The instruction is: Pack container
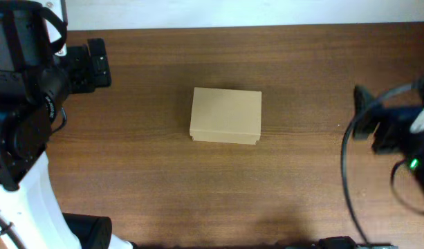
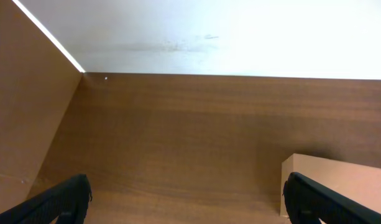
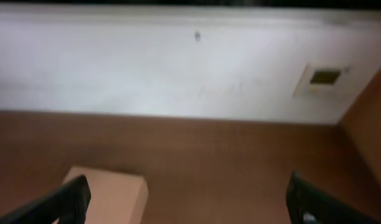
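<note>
Shut box (image 1: 225,116) mid-worktop (image 1: 301,194), both tools clear of it.
Plain tan card, flap (image 1: 227,107) down flush, no dents seen, sitting square about midway between the arms. Nothing to pack is in view, so you're likely at the very start or already done; can't tell which. If starting, your next move needs the flap lifted: one finger under the front lip while the other tool steadies the box, since it looks light and may slide. Left tool (image 2: 187,186) is spread wide and empty, with the box well off to its right. Right tool (image 3: 189,183) is spread wide and empty too.
</note>
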`<state>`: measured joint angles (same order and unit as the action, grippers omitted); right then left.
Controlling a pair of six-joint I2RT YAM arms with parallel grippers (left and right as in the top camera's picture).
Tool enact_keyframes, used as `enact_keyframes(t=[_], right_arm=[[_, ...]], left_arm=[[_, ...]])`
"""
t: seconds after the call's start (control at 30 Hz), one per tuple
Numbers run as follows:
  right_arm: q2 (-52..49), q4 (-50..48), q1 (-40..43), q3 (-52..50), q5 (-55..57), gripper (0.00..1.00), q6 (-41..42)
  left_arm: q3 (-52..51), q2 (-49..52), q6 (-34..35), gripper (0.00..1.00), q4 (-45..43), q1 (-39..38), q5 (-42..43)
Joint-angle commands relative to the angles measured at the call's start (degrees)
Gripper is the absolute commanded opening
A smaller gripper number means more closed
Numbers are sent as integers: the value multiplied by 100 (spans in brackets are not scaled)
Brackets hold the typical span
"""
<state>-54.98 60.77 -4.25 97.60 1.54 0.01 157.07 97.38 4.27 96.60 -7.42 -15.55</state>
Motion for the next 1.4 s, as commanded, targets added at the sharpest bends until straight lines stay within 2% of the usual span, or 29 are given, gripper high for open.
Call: enact_keyframes(t=[0.0, 0.07, 0.23, 0.53, 0.67, 1.17, 1.37], right_arm=[[1108, -769, 31, -1816, 70, 99, -15], [1886, -1484, 133, -3018, 63, 99, -17], [3182, -2402, 387, -5051, 70, 99, -20], [4745, -3882, 520, -7650, 68, 99, -17], [5440, -4142, 745, -8509, 66, 99, -15], [5480, -4212, 887, -9095, 66, 99, -17], [5480, -3917, 883, -9117, 63, 99, -17]], left_arm=[[15, 20, -7, 99, 4, 20, -76], [15, 20, -7, 99, 4, 20, -76], [15, 20, -7, 99, 4, 20, -76], [15, 20, -7, 99, 4, 20, -76], [15, 20, -7, 99, 4, 20, -76], [15, 20, -7, 99, 4, 20, -76], [15, 20, -7, 99, 4, 20, -76]])
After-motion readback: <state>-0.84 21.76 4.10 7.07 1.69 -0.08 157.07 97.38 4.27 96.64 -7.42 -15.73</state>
